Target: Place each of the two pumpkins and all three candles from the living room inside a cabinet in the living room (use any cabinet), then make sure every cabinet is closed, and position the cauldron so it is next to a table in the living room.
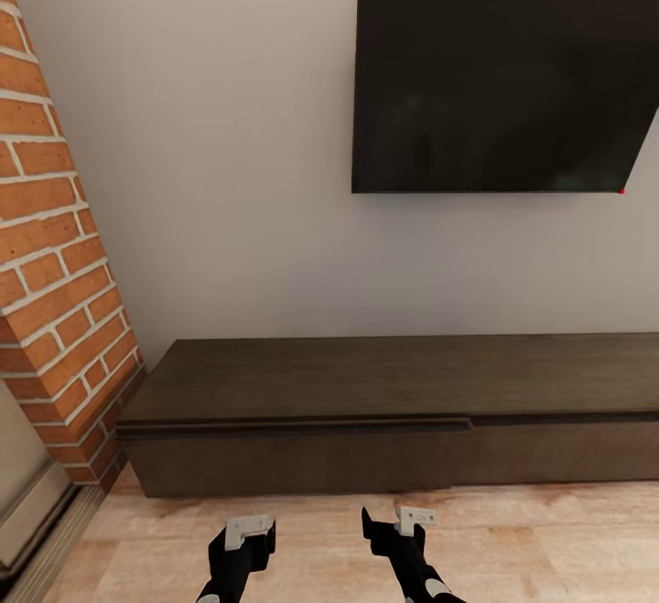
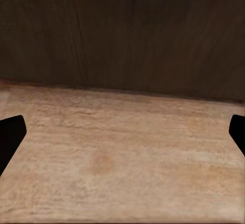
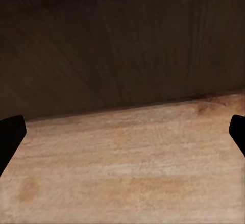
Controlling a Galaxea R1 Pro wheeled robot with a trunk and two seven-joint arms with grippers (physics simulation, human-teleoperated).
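Brick pillar [image 1: 55, 246] at far left, then pale wall, then the cabinet [image 1: 384, 383] running low and long across to the right edge, black TV [image 1: 499, 86] mounted above its right half. Wood floor [image 1: 366, 539] in front. Cabinet top bare, front panels look shut, though a slight step in the top front edge near the middle may mean the left panel sits a bit proud; cannot tell for sure.

Progress: judging from this alone, no pumpkin, candle or cauldron in sight and nothing carried, so no visible sign any step is finished. Cabinet appears unopened; loading, closing and cauldron placement all seem left to do, or hidden behind the panels.

Left gripper [image 1: 249, 530] low at frame bottom, left of centre, fingers spread wide and empty; its wrist camera has both dark fingertips [image 2: 10, 137] at the frame edges with floor and cabinet front [image 2: 122, 30] between. Right gripper [image 1: 395, 525] just right of it, also spread apart and empty, same view of cabinet front [image 3: 122, 40]. Cabinet lies straight ahead of both grippers, near, not touching.
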